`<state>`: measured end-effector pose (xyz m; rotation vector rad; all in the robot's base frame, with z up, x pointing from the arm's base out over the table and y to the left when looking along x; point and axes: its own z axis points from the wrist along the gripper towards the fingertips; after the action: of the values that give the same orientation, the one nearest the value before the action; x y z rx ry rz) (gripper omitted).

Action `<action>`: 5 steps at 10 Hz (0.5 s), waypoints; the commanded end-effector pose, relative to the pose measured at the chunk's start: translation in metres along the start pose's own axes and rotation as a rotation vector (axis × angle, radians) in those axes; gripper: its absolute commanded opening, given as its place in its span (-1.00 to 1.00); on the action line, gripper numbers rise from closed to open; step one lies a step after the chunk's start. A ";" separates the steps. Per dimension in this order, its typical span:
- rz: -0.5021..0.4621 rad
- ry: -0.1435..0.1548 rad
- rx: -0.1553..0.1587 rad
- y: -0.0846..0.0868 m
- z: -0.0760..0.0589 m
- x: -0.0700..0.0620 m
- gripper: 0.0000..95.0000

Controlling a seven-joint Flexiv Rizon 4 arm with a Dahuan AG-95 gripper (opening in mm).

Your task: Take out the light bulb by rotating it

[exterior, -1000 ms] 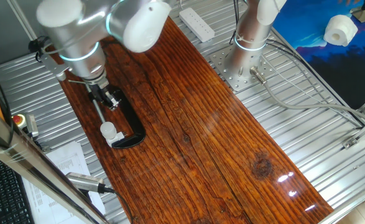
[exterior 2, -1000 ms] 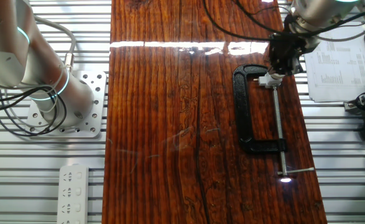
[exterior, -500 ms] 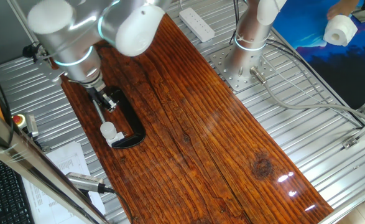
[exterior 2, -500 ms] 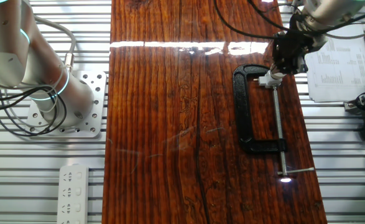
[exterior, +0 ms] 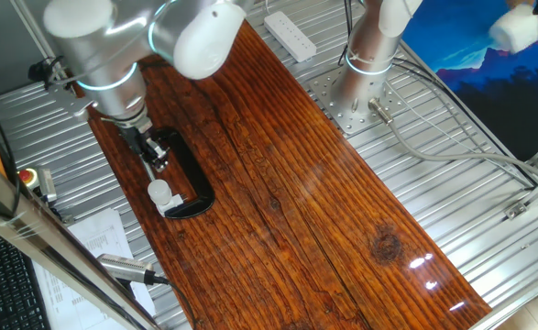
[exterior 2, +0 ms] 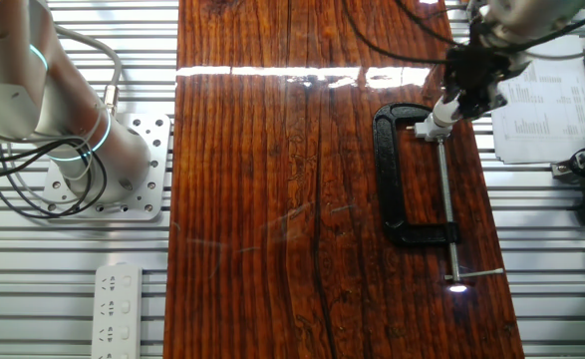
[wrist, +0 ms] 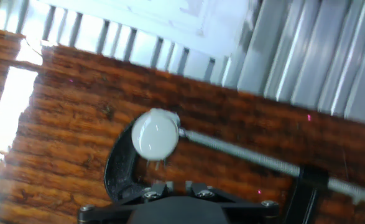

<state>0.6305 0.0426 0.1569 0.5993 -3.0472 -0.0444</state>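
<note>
The light bulb [exterior: 160,192] is a small white dome, clamped with its white socket block [exterior: 170,207] in a black C-clamp [exterior: 193,186] near the left edge of the wooden board. In the other fixed view the bulb [exterior 2: 436,124] sits at the clamp's [exterior 2: 396,184] upper jaw. My gripper [exterior: 155,161] hangs just beyond the bulb, apart from it. In the hand view the bulb's dome [wrist: 155,134] lies ahead of my gripper [wrist: 178,183], whose short fingers stand a narrow gap apart with nothing between them.
The clamp's threaded rod [exterior 2: 445,199] runs along the board's edge. A silver cylindrical tool [exterior: 127,268], printed papers [exterior: 96,236] and a red button [exterior: 27,175] lie off the board. A power strip [exterior: 290,35] and the arm's base [exterior: 360,78] stand at the far side.
My gripper has drifted a little sideways and towards the bulb, which has stayed in its socket. A white roll at the top right edge has moved and blurred.
</note>
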 end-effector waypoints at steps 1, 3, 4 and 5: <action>0.001 0.007 0.003 0.002 0.004 -0.011 0.20; 0.000 0.007 0.004 0.010 0.010 -0.016 0.20; -0.015 0.004 0.004 0.012 0.015 -0.020 0.20; -0.028 0.006 0.005 0.012 0.018 -0.024 0.20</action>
<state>0.6456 0.0623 0.1385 0.6407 -3.0419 -0.0360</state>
